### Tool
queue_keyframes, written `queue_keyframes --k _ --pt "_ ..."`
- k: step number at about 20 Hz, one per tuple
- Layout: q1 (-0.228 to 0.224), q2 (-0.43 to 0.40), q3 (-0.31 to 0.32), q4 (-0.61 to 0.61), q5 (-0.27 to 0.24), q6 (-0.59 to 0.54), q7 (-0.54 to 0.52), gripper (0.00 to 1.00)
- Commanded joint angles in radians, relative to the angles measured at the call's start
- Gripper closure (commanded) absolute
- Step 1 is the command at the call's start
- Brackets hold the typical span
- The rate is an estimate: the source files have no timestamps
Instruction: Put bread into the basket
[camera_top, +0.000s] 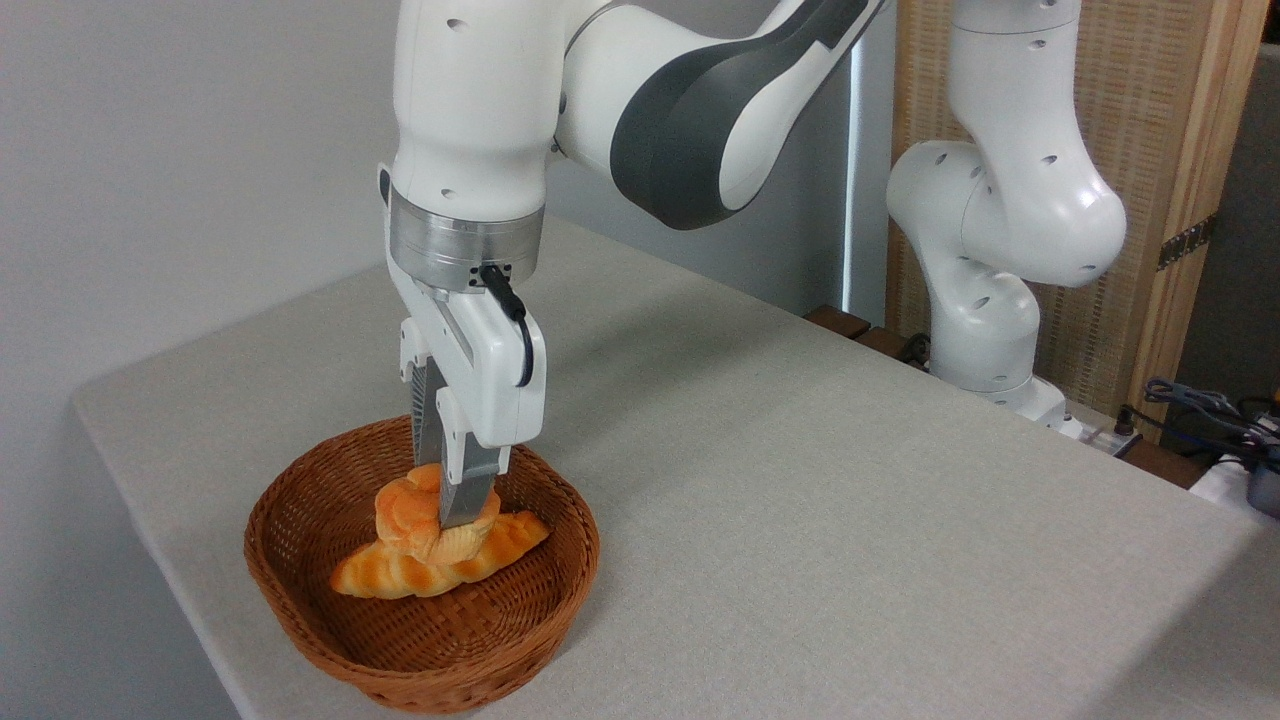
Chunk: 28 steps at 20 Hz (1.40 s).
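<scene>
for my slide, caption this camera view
Gripper holding round orange bun atop braided golden loaf inside brown wicker basket.

Basket (300, 600) rim ringed gripper (447, 500) all round; braided loaf (400, 575) lay directly under it; table (850, 520) from 1 to 5 o'clock was open

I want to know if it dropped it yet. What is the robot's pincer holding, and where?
The pincer grips the small round bun by its sides, over the braided loaf in the basket.
</scene>
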Motion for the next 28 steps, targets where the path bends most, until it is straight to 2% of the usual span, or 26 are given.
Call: queue_keyframes --k 1,12,16,18,21,23,25,26,28 --pt "-0.001 0.0 0.002 0.009 -0.006 0.0 0.015 0.0" --pt "0.002 -0.012 0.005 0.009 -0.006 -0.046 0.01 0.0" --pt "0.012 -0.055 0.016 0.012 -0.006 -0.138 -0.004 0.0" --pt "0.014 -0.079 0.023 0.016 0.004 -0.179 -0.068 0.0" --pt "0.014 -0.122 0.007 0.048 0.118 -0.299 -0.195 0.0" --pt "0.011 -0.119 -0.038 0.108 0.153 -0.394 -0.314 0.0" --pt "0.009 -0.11 -0.102 0.137 0.213 -0.407 -0.449 0.0" --pt "0.006 -0.11 -0.121 0.141 0.242 -0.407 -0.479 0.0" --pt "0.005 -0.109 -0.127 0.145 0.248 -0.407 -0.482 0.0"
